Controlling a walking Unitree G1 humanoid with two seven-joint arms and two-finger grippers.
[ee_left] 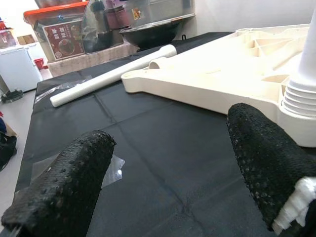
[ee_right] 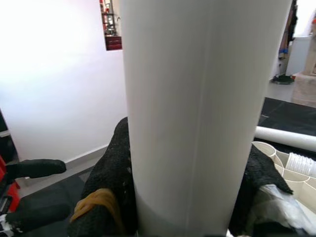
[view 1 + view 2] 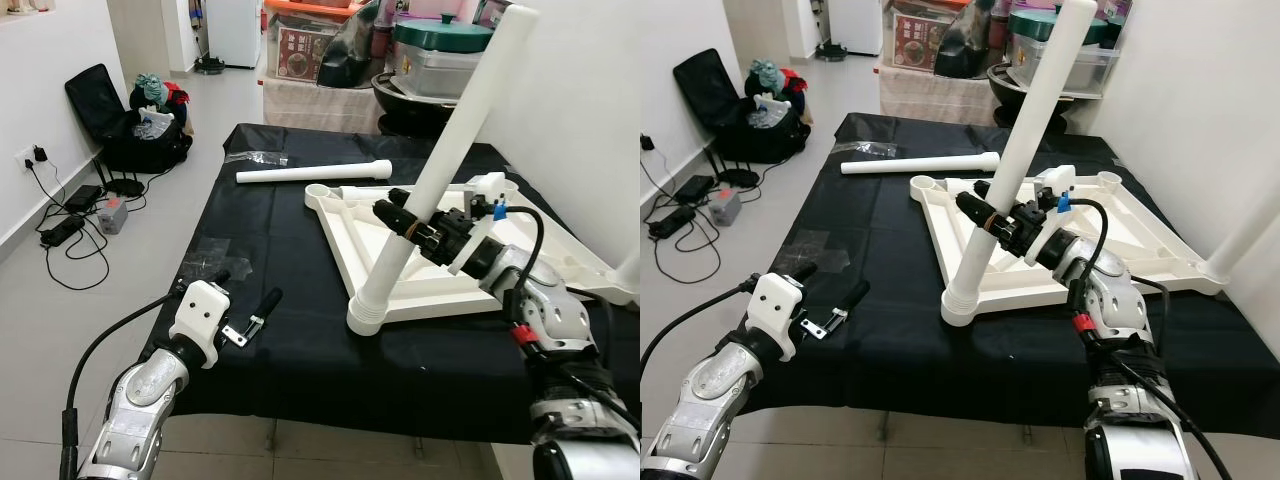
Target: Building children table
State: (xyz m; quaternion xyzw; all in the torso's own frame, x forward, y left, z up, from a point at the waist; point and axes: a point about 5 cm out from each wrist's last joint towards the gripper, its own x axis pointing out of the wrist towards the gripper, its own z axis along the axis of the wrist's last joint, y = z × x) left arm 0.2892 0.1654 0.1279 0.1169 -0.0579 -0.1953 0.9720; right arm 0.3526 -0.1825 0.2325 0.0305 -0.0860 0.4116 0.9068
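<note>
Black cloth covers the bench [image 3: 290, 330], with a tiled floor to the robot's left and stacked boxes and pots behind. On the cloth an inverted white tabletop [image 3: 440, 250] is laid, four-cornered, with ribbed underside and round sockets at its corners. A white leg [image 3: 440, 165] is seated, tilted, in the near corner socket [image 3: 368, 318], and is clamped low on its shaft by the right end effector [image 3: 408, 222], whose black fingers are closed around it. A second leg [image 3: 312, 174] is lying loose on the cloth just beyond the far corner of the tabletop. The left end effector [image 3: 255, 298] is held above the near left part of the bench, its fingers spread apart and nothing between them. The legs are judged to be hollow, stiff plastic tubes, light and smooth, so some slipping in the padded fingers is to be expected; a hold near the ridged lower end is judged best, since force is then passed straight into the socket. The tabletop is judged rigid and light enough to slide on the cloth if it is pushed sideways.
</note>
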